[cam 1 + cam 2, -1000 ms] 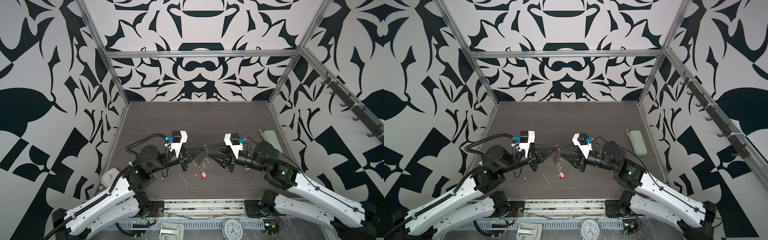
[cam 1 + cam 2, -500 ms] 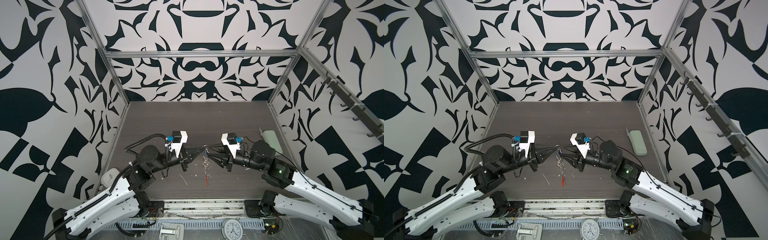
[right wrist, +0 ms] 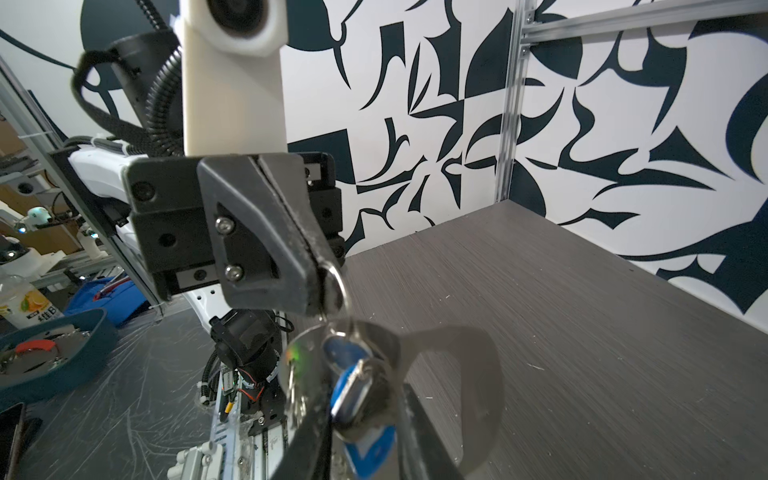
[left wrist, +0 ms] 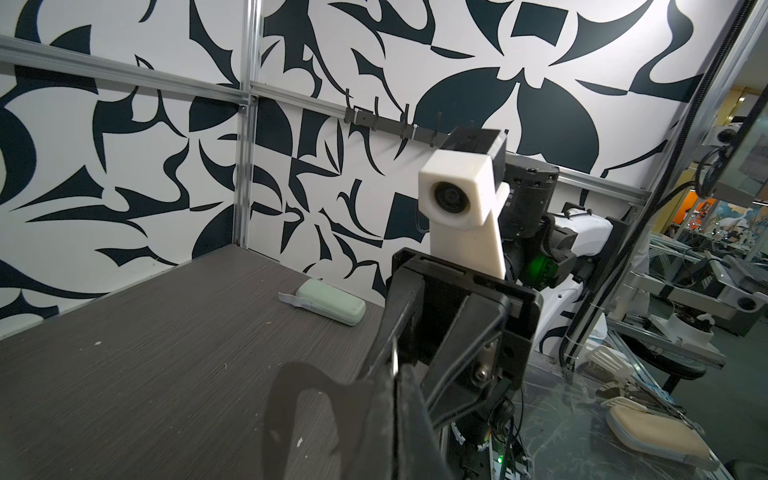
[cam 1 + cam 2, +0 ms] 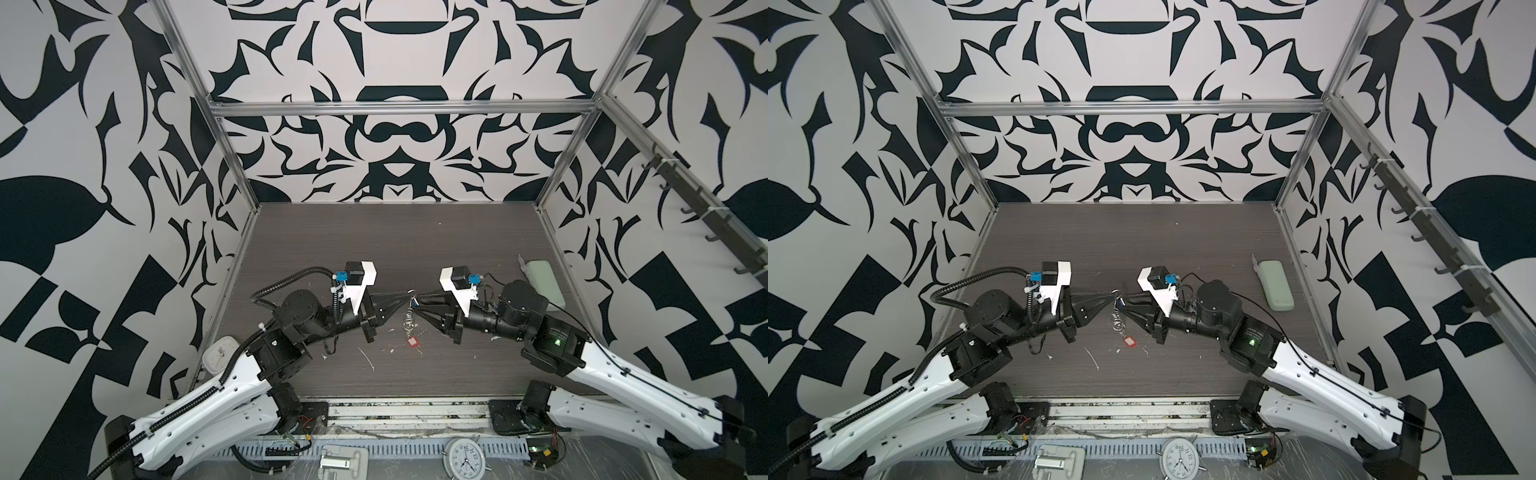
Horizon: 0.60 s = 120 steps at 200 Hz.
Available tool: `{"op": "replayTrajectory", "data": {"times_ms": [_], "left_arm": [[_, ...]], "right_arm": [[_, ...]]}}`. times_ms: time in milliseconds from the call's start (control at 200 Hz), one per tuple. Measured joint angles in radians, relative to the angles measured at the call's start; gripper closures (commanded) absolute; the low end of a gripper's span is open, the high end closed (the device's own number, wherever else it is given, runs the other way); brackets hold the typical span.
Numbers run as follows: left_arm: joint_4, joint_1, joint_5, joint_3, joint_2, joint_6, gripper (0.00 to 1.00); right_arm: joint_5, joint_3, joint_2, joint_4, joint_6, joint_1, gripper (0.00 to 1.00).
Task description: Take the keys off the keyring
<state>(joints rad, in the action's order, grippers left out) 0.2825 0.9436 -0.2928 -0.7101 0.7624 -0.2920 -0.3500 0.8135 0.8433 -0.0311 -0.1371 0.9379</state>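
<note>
My left gripper (image 5: 409, 294) pinches the keyring (image 5: 409, 322) aloft as my right gripper (image 5: 417, 303) straddles the blue-tagged key (image 3: 353, 392), grip not discernible; best clamp squarely, then work it off.

red key tag (image 5: 412, 341), pale-green case (image 5: 542, 282) (black-and-white patterned walls (image 5: 399, 62))

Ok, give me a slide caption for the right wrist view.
Left gripper pinches the keyring; the blue-tagged key sits between the right gripper's fingers.
</note>
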Motion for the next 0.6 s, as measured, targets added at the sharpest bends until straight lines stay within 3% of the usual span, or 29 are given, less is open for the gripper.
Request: {"op": "replayTrajectory", "data": {"times_ms": [190,600], "left_arm": [[0.000,0.000,0.000,0.000,-0.002,0.000,1.00],[-0.025,0.000,-0.019,0.000,-0.011,0.000,1.00]], "right_arm": [[0.007,0.000,-0.005,0.001,0.009,0.000,1.00],[0.075,0.001,-0.060,0.048,0.035,0.007,1.00]]}}
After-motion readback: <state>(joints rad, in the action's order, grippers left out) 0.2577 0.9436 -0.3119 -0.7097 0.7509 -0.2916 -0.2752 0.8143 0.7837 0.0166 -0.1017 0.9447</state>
